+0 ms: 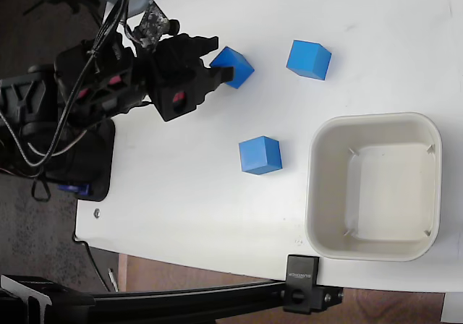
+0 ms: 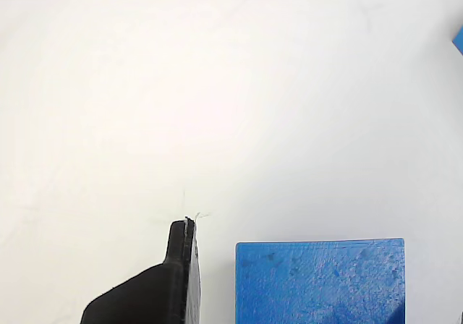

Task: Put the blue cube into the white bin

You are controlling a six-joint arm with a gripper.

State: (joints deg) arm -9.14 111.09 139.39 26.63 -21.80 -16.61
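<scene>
Three blue cubes (image 1: 232, 66) (image 1: 309, 58) (image 1: 260, 155), one white bin (image 1: 374, 249), one hand (image 1: 217, 65).

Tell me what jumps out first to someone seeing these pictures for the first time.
Three bright blue cubes on the white table: one at the black gripper at upper left in the fixed view, one up the middle, one central. The empty white bin sits at right.

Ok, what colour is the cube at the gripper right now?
Bright blue, with darker specks and scuffs. The cube at the gripper shows best in the fixed view.
</scene>
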